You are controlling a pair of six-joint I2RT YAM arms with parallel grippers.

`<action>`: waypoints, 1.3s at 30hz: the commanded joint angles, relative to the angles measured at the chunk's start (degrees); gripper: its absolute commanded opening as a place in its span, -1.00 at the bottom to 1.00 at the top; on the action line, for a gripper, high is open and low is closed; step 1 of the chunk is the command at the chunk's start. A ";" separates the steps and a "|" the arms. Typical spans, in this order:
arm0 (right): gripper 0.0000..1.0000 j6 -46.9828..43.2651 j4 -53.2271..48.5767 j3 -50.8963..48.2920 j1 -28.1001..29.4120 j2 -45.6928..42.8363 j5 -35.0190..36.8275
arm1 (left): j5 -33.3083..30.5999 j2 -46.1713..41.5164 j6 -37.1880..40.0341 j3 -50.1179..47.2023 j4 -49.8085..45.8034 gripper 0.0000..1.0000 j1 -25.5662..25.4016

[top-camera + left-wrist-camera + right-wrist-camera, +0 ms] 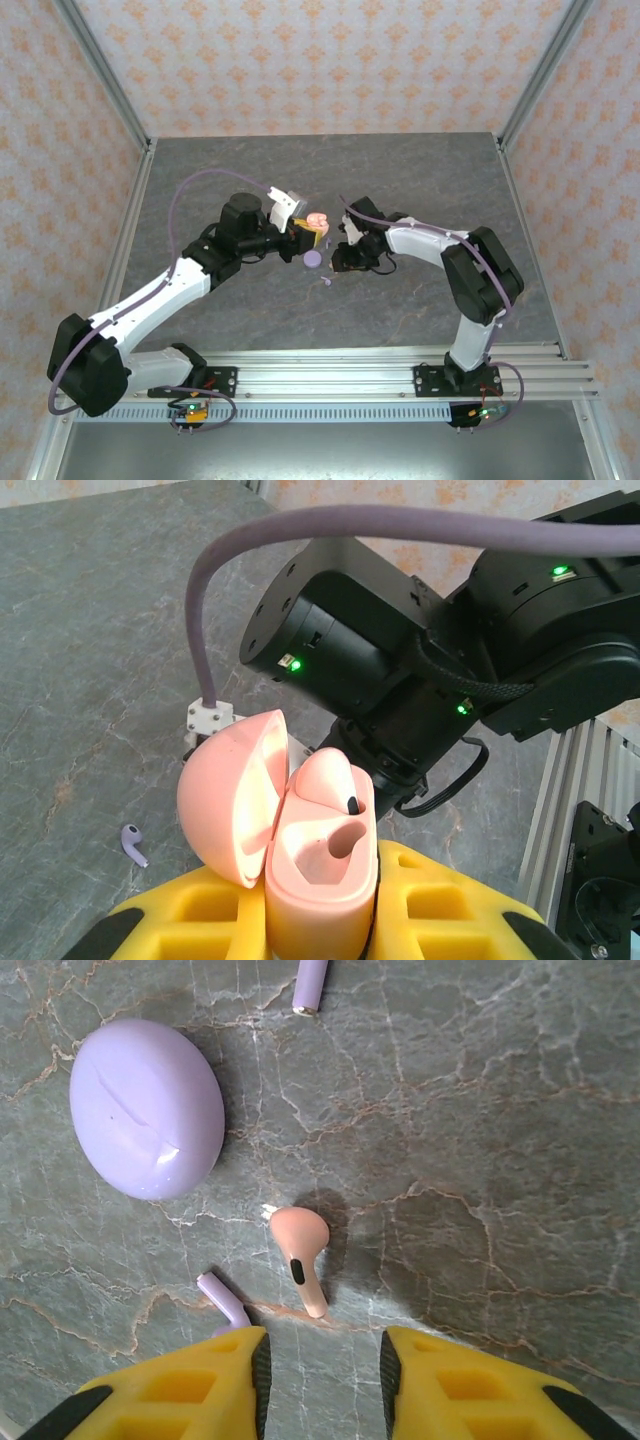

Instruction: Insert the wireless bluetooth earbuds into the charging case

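Bimanual earbud insertion, pick-up stage for the second pink bud. The left gripper [322,920] is clamped on the pink charging case [320,880] and holds it off the table [500,1160], with its lid [232,795] swung open to one side. A seated pink earbud [335,780] occupies one socket. It appears to stand a little proud, though the left wrist view does not show whether it is fully home. The neighbouring socket [335,845] is empty.

The right gripper [322,1380] hangs low over the table with its jaws apart and nothing between them. The loose pink earbud [300,1245] lies on the stone just ahead of the gap, its stem pointing toward the fingers. The closed lavender case [147,1107] rests on the table near this bud, not touching it. Of the two lavender earbuds, one [225,1302] lies just beside the left finger of the right gripper and the other [310,982] lies beyond the lavender case.

The step in hand is judged to be the grasp of the loose pink earbud. The next move calls for a short advance and descent to bracket the bud alone, clear of the nearby lavender stem. The grip must then leave the stem free to point down into the empty socket.
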 commanded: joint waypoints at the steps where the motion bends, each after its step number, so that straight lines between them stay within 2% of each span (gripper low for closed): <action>1: -0.31 -0.79 0.93 1.62 0.39 1.11 -0.07 | 0.67 -1.56 1.23 1.57 -0.63 -0.60 0.56; 14: -0.36 -0.31 1.90 4.25 0.78 5.08 -0.41 | 1.11 -1.90 0.77 1.26 0.24 -0.60 0.54; 21: -0.46 -0.45 0.98 5.59 0.95 6.58 0.72 | 1.08 -1.78 0.72 1.11 0.39 -0.60 0.55; 30: -0.68 -0.05 -1.47 4.35 0.93 4.13 11.10 | 1.44 -1.25 0.53 1.16 0.74 -0.60 0.55; 35: -0.69 -0.43 -4.58 3.99 0.79 2.56 18.13 | 1.47 -1.30 0.44 1.19 0.92 -0.60 0.51; 39: -0.69 -1.51 -6.72 3.65 -0.21 1.88 20.27 | 1.61 -1.10 0.50 1.26 0.93 -0.60 0.50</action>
